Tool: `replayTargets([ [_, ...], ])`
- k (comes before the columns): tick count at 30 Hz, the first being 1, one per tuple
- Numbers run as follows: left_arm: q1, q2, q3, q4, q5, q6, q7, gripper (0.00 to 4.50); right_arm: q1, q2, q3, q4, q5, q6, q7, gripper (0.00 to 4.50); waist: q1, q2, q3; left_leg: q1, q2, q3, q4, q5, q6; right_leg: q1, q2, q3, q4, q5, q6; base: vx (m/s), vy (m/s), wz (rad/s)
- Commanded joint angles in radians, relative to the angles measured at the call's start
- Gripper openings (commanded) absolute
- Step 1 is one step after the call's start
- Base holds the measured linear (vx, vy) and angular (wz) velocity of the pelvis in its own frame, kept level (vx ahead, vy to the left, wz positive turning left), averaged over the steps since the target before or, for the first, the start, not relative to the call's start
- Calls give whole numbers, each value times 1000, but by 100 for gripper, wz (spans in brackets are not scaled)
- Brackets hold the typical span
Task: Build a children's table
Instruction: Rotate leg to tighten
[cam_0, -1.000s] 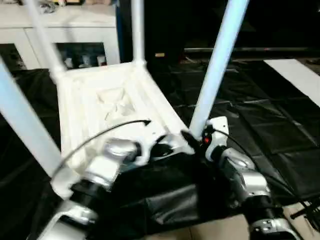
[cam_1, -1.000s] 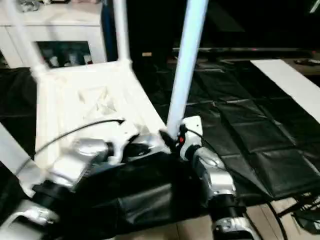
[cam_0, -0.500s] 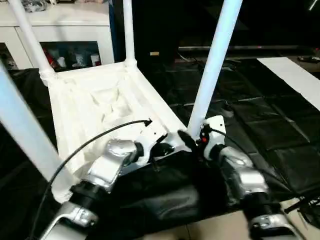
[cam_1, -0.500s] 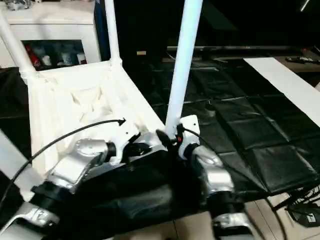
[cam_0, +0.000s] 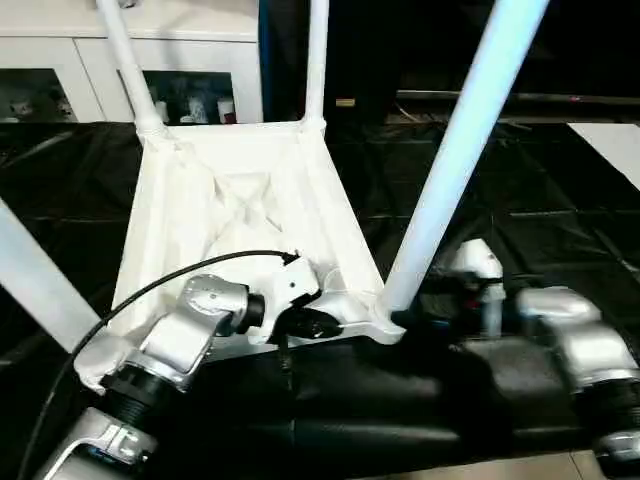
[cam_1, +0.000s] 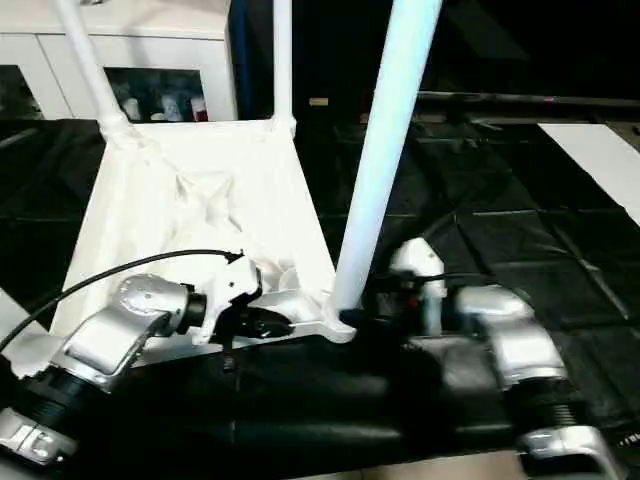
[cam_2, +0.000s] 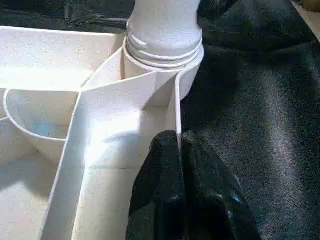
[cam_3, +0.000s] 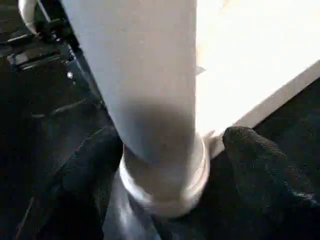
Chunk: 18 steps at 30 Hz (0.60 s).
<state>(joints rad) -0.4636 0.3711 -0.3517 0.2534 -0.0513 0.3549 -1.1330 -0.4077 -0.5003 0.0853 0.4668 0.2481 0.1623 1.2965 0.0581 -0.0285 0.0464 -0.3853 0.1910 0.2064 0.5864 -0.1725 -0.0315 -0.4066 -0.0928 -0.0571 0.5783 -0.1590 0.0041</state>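
Observation:
The children's table (cam_0: 240, 200) lies upside down on black cloth, ribbed underside up, with its white tube legs standing in the corner sockets. My left gripper (cam_0: 325, 322) is at the near right corner. In the left wrist view its fingers (cam_2: 165, 170) are shut on the thin rim wall just beside that corner's socket (cam_2: 162, 55). My right gripper (cam_0: 420, 312) reaches in from the right to the base of the near right leg (cam_0: 460, 160). In the right wrist view one black finger (cam_3: 260, 170) stands beside the leg's collar (cam_3: 165, 175), slightly apart from it.
A white cabinet with glass doors (cam_0: 60, 70) stands behind the table. Black quilted cloth (cam_0: 540, 210) covers the work table around it, with a white strip (cam_0: 610, 140) at the far right. A black cable (cam_0: 170, 280) arcs over my left forearm.
The camera has shifted. My right forearm has swung out to the right and its fingers have spread away from the leg's base. The left gripper has kept its hold on the rim.

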Motion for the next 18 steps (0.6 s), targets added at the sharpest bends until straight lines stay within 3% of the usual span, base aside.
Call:
replayTargets([
  [1, -1, 9, -20, -16, -5, -3, -36, 0, 7, -43, -5, -43, 21, 13, 54, 351, 1, -5, -62, 25, 46, -16, -66, -200, 67, 44, -48, 36, -47, -164, -263, 0, 0, 0],
  [5, 1, 17, -25, -22, -11, -2, -40, 0, 13, -75, 5, -42, 6, -3, 71, 351, 0, -4, -56, 29, 48, -19, -70, -275, 32, 38, -50, 36, -60, -293, -233, 0, 0, 0],
  [8, 3, 17, -28, -29, -13, 1, -42, 0, 13, -70, 1, -43, -3, -27, 53, 351, -2, -2, -58, 31, 48, -22, -72, -299, 15, 36, -51, 36, -64, -327, -217, 0, 0, 0],
  [18, -2, 14, -36, -27, -12, -1, -47, 0, 2, -19, 23, -68, 7, -11, 32, 351, -2, 2, -64, 28, 46, -21, -68, -244, 29, 41, -47, 35, -50, -207, -249, 0, 0, 0],
])
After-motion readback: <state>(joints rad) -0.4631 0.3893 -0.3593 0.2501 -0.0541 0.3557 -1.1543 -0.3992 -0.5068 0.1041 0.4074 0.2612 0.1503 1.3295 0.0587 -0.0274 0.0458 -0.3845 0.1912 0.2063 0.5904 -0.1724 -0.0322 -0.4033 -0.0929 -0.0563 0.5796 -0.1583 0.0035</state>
